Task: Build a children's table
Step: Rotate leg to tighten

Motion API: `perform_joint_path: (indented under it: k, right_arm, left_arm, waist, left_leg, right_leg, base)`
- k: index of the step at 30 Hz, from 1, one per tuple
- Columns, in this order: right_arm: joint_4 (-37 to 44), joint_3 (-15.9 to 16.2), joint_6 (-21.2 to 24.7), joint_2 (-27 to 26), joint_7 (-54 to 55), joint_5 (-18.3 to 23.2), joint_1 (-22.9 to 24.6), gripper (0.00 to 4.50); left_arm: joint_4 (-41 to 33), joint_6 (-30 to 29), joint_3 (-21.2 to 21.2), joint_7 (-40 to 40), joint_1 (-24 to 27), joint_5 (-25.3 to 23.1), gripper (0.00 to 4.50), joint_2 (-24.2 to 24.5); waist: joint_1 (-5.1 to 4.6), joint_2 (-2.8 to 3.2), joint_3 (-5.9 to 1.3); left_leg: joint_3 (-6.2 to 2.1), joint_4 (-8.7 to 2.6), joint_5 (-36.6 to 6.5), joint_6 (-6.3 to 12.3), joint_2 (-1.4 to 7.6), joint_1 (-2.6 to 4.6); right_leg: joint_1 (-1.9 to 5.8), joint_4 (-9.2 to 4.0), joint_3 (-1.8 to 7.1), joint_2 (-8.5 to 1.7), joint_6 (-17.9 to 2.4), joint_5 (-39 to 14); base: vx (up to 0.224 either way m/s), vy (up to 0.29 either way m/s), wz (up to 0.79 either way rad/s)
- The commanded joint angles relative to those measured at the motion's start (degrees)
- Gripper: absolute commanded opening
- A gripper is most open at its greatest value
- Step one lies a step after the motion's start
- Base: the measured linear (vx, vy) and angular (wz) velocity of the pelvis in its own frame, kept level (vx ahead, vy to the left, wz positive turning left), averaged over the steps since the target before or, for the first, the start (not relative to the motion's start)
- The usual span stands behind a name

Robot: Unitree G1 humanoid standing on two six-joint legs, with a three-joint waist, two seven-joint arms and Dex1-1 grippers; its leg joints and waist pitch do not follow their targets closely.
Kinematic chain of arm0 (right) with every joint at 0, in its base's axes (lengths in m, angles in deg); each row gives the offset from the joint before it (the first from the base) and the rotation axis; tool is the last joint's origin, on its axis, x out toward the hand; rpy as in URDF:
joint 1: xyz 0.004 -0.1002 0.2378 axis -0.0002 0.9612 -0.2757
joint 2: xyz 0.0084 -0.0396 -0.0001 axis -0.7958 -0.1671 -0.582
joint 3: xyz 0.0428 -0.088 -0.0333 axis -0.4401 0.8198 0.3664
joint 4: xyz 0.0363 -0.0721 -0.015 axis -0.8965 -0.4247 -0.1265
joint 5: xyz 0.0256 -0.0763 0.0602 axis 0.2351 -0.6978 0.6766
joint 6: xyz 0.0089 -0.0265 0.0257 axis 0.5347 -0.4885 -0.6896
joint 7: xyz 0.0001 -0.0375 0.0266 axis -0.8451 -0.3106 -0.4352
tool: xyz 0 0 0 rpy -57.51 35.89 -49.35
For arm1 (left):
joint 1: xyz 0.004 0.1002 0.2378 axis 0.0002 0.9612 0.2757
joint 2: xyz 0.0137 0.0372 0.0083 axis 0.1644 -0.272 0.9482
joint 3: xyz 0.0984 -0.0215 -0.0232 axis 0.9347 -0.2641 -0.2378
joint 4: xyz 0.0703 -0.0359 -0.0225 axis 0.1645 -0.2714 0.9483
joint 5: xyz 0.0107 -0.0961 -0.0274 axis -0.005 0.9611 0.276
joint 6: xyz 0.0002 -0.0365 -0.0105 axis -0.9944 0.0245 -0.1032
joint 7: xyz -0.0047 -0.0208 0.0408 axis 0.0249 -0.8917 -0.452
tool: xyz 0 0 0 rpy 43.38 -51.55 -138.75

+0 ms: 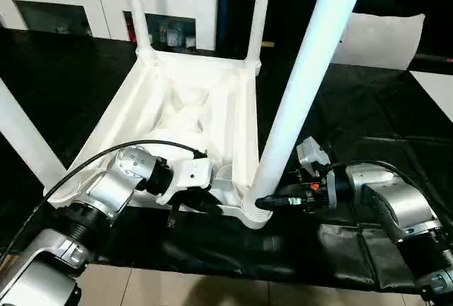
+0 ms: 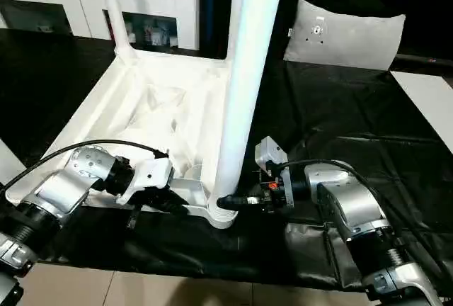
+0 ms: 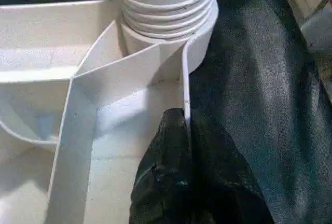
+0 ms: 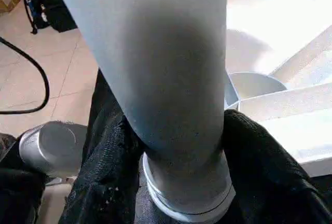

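Observation:
The white table top (image 1: 106, 129) lies upside down on a black sheet, ribbed underside up. Legs stand in its far sockets (image 1: 138, 8) (image 1: 258, 8), and another leg (image 1: 21, 136) slants at the left. The near right leg (image 1: 304, 86) stands in its corner socket (image 3: 166, 6). My left gripper (image 1: 212, 203) is shut on the top's thin front rim beside that socket; its fingers (image 3: 171, 172) pinch the wall. My right gripper (image 1: 265, 202) is at the base of this leg (image 4: 166, 79), one black finger (image 4: 109, 151) pressed on each side of it.
A white-grey cushion (image 2: 347, 33) lies at the back right and a flat white board (image 2: 425, 100) at the right edge. A white cabinet (image 1: 71, 1) stands behind. The black sheet (image 1: 354, 108) covers the work area, with tiled floor (image 1: 212, 292) along the front.

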Motion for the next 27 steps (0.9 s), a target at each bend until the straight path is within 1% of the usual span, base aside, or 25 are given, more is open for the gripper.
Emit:
perform_joint_path:
  k: [1, 2, 3, 4, 5, 6, 7, 8, 9, 10, 11, 12, 13, 14, 15, 16, 17, 18, 20, 21, 22, 23, 25, 26, 27]
  right_arm:
    - [2.9, -0.1, 2.7, -1.0, -0.3, 2.0, 1.7, 2.02]
    - [2.9, -0.1, 2.7, -1.0, -0.3, 2.0, 1.7, 2.01]
    - [4.5, -1.0, 3.9, -2.8, 4.2, 2.1, 3.1, 2.00]
    - [4.6, -1.1, 4.0, -3.0, 4.9, 1.9, 3.2, 2.00]
    - [5.2, -1.6, 4.3, -4.5, 9.1, 0.9, 3.9, 2.00]
    - [5.7, -1.9, 4.6, -6.3, 14.3, -0.8, 4.6, 2.00]
    - [5.7, -1.9, 4.6, -6.3, 14.3, -0.8, 4.6, 2.00]
    - [5.6, -2.5, 5.7, -8.3, 18.6, -1.8, 4.7, 1.99]
    - [5.7, -3.7, 7.8, -12.2, 26.4, -3.0, 4.7, 1.98]
    - [5.7, -3.7, 7.8, -12.2, 26.4, -3.0, 4.7, 1.97]
    - [5.4, -4.7, 8.7, -15.0, 32.0, -4.4, 4.4, 1.97]
    - [5.0, -5.2, 9.1, -16.5, 35.1, -5.3, 4.1, 1.97]
    - [4.4, -6.9, 10.5, -20.7, 43.5, -7.4, 3.4, 1.96]
    - [4.1, -7.6, 11.1, -22.4, 47.1, -8.5, 3.1, 1.95]
    - [4.1, -7.6, 11.1, -22.4, 47.1, -8.5, 3.1, 1.95]
    - [3.8, -7.9, 11.1, -23.9, 50.4, -9.5, 2.8, 1.95]
    - [3.0, -8.8, 11.1, -26.0, 54.8, -10.4, 2.2, 1.95]
    - [2.2, -9.5, 11.1, -27.9, 59.0, -11.2, 1.7, 1.95]
    - [2.6, -9.2, 9.7, -28.7, 59.9, -11.9, 1.7, 1.95]
    - [2.9, -9.0, 9.1, -28.8, 59.9, -12.3, 1.8, 2.29]
    - [3.3, -9.2, 8.1, -28.9, 59.8, -12.2, 2.0, 2.50]
    - [3.6, -9.6, 7.7, -29.3, 60.2, -12.4, 2.2, 2.63]
    - [4.3, -10.3, 7.4, -29.5, 60.5, -12.6, 2.6, 2.73]
    - [5.0, -10.7, 7.1, -29.1, 59.7, -12.3, 3.0, 2.85]
    - [5.5, -10.9, 6.8, -28.9, 59.5, -12.0, 3.2, 2.85]
  left_arm:
    - [-0.2, -5.5, 0.1, -2.5, -0.2, -0.3, 0.00, -1.8]
    - [-0.2, -5.5, 0.1, -2.5, -0.2, -0.3, 0.00, -1.8]
    - [-1.1, -9.6, -1.4, -5.5, -0.2, 0.8, 0.00, -3.5]
    - [-1.2, -10.0, -1.6, -5.9, -0.2, 0.9, 0.00, -3.6]
    - [-1.8, -12.3, -2.4, -7.8, -0.2, 1.3, 0.00, -4.7]
    - [-2.4, -14.8, -3.2, -9.9, -0.3, 1.6, 0.00, -5.9]
    - [-2.4, -14.8, -3.2, -9.9, -0.3, 1.6, 0.00, -5.9]
    - [-2.1, -16.0, -3.9, -12.2, -0.8, 1.5, 0.00, -7.4]
    - [-1.3, -17.7, -5.2, -16.4, -1.7, 1.2, 0.00, -10.2]
    - [-1.3, -17.7, -5.2, -16.4, -1.7, 1.2, 0.00, -10.2]
    - [-0.5, -18.6, -6.0, -19.6, -2.5, 0.7, 0.00, -12.2]
    - [-0.1, -19.1, -6.3, -21.1, -3.0, 0.4, 0.00, -13.3]
    - [0.8, -20.4, -7.1, -25.5, -4.0, 0.0, 0.00, -16.3]
    - [1.2, -21.0, -7.5, -27.4, -4.4, -0.2, 0.00, -17.6]
    - [1.2, -21.0, -7.5, -27.4, -4.4, -0.2, 0.00, -17.6]
    - [1.4, -21.5, -7.6, -29.0, -4.7, -0.5, 0.00, -18.7]
    - [2.1, -21.3, -7.9, -31.5, -5.2, -0.9, 0.00, -20.2]
    - [2.7, -21.2, -8.2, -33.8, -5.6, -1.3, 0.00, -21.7]
    - [2.8, -20.6, -7.8, -34.8, -5.7, -2.4, 0.00, -22.5]
    - [2.8, -20.5, -7.7, -34.9, -5.7, -2.8, 0.00, -22.6]
    - [2.8, -19.9, -7.4, -34.7, -5.6, -3.3, 0.00, -22.3]
    - [2.9, -19.6, -7.3, -34.8, -5.6, -3.7, 0.00, -22.2]
    - [2.9, -19.0, -7.0, -34.5, -5.3, -4.4, 0.00, -21.4]
    - [2.7, -18.6, -6.9, -33.7, -4.9, -4.4, 0.00, -20.7]
    - [2.5, -18.4, -6.9, -33.4, -4.7, -4.5, 0.00, -20.3]
  waist:
    - [-0.15, 0.06, -3.39]
    - [0.09, 0.12, -3.32]
    - [0.04, 0.06, -3.33]
    - [0.27, -0.01, -3.25]
    - [0.13, -0.12, -3.15]
    - [0.03, -0.13, -3.03]
    - [-0.15, -0.12, -2.86]
    - [-0.66, -0.29, -2.73]
    - [-0.82, -0.24, -2.72]
    - [-1.36, 0.08, -2.67]
    - [-1.73, -0.14, -2.82]
    - [-2.09, -0.16, -2.75]
    - [-2.37, -0.17, -2.78]
    - [-2.74, 0.09, -2.92]
    - [-2.90, 0.00, -2.97]
    - [-2.84, 0.19, -3.05]
    - [-3.13, 0.36, -3.01]
    - [-3.24, 0.23, -3.07]
    - [-3.14, 0.33, -3.32]
    - [-2.97, 0.45, -3.39]
    - [-2.97, 0.39, -3.44]
    - [-2.78, 0.40, -3.57]
    - [-2.61, 0.41, -3.66]
    - [-2.50, 0.43, -3.57]
    - [-2.47, 0.45, -3.50]
  left_leg:
    - [0.21, -4.38, -3.2, 2.74, 2.69, -0.25]
    - [0.20, -4.38, -3.3, 2.73, 2.74, -0.08]
    - [0.22, -4.40, -3.4, 2.71, 2.71, -0.19]
    - [0.23, -4.46, -3.4, 2.41, 2.74, -0.07]
    - [0.18, -4.61, -4.4, 1.95, 2.61, -0.27]
    - [0.20, -4.69, -4.9, 1.48, 2.62, -0.18]
    - [0.11, -4.76, -7.1, 0.80, 2.37, -0.18]
    - [-0.18, -5.04, -8.8, 0.22, 2.13, -0.66]
    - [-0.20, -5.11, -9.1, -0.12, 2.19, -0.68]
    - [-0.16, -5.09, -9.8, -0.79, 2.09, -0.54]
    - [-0.34, -5.11, -10.6, -1.06, 1.86, -0.48]
    - [-0.37, -5.17, -10.5, -1.24, 1.82, -0.71]
    - [-0.43, -5.10, -11.1, -1.28, 1.60, -0.70]
    - [-0.49, -5.04, -11.5, -1.43, 1.62, -0.53]
    - [-0.51, -5.04, -11.0, -1.32, 1.61, -0.72]
    - [-0.52, -5.03, -10.6, -0.82, 1.67, -0.61]
    - [-0.32, -4.99, -9.9, -0.57, 1.72, -0.66]
    - [-0.25, -5.01, -9.6, -0.63, 1.72, -0.58]
    - [-0.32, -4.98, -8.5, -0.42, 1.69, -0.67]
    - [-0.13, -4.86, -7.5, 0.22, 1.84, -0.53]
    - [-0.07, -4.82, -6.7, 0.57, 1.81, -0.64]
    - [0.03, -4.72, -4.2, 1.67, 1.70, -0.86]
    - [0.10, -4.69, -2.3, 2.48, 1.67, -0.96]
    - [0.10, -4.80, -2.4, 2.68, 1.71, -0.92]
    - [0.17, -4.80, -2.9, 2.67, 1.74, -0.84]
  right_leg:
    - [3.37, -3.34, 2.21, -4.69, -15.8, -6.7]
    - [3.22, -3.44, 2.22, -4.75, -15.8, -7.2]
    - [3.29, -3.46, 2.23, -4.75, -15.8, -7.5]
    - [3.13, -3.54, 2.19, -4.78, -15.6, -8.1]
    - [3.31, -3.73, 2.16, -4.72, -14.7, -10.4]
    - [3.09, -3.87, 2.20, -4.72, -14.3, -11.7]
    - [2.99, -4.35, 2.10, -4.74, -13.0, -16.4]
    - [3.34, -4.76, 1.97, -4.73, -10.8, -21.7]
    - [3.23, -4.88, 1.97, -4.71, -9.8, -23.4]
    - [2.69, -5.19, 1.99, -4.42, -8.9, -24.5]
    - [2.73, -5.41, 1.89, -4.44, -7.8, -26.5]
    - [2.67, -5.43, 1.91, -4.43, -7.4, -26.9]
    - [2.51, -5.76, 1.80, -4.39, -6.4, -28.9]
    - [2.25, -5.84, 1.86, -4.39, -6.2, -29.0]
    - [2.37, -5.78, 1.90, -4.32, -6.2, -28.2]
    - [2.36, -5.76, 1.97, -4.38, -6.7, -26.4]
    - [2.17, -5.57, 2.12, -4.15, -7.7, -23.3]
    - [2.10, -5.53, 2.15, -4.10, -8.2, -22.1]
    - [2.55, -5.11, 2.16, -4.11, -9.4, -18.6]
    - [2.49, -5.00, 2.24, -4.14, -10.2, -15.3]
    - [2.66, -4.84, 2.24, -4.10, -10.7, -13.3]
    - [3.07, -4.51, 2.27, -4.19, -11.8, -9.0]
    - [3.30, -4.29, 2.26, -4.21, -12.6, -5.9]
    - [3.37, -4.31, 2.21, -4.23, -12.9, -5.6]
    - [3.28, -4.35, 2.22, -4.20, -13.0, -5.9]
  base:
    - [0.000, 0.000, 0.00]
    - [0.000, 0.000, 0.00]
    - [0.000, 0.000, 0.00]
    - [0.000, 0.000, 0.00]
    - [0.000, 0.000, 0.00]
    - [0.000, 0.000, 0.00]
    - [0.000, 0.000, 0.00]
    - [0.000, 0.000, 0.00]
    - [0.000, 0.000, 0.00]
    - [0.000, 0.000, 0.00]
    - [0.000, 0.000, 0.00]
    - [0.000, 0.000, 0.00]
    - [0.000, 0.000, 0.00]
    - [0.000, 0.000, 0.00]
    - [0.000, 0.000, 0.00]
    - [0.000, 0.000, 0.00]
    - [0.000, 0.000, 0.00]
    - [0.000, 0.000, 0.00]
    - [0.000, 0.000, 0.00]
    - [0.000, 0.000, 0.00]
    - [0.000, 0.000, 0.00]
    - [0.000, 0.000, 0.00]
    - [0.000, 0.000, 0.00]
    - [0.000, 0.000, 0.00]
    - [0.000, 0.000, 0.00]
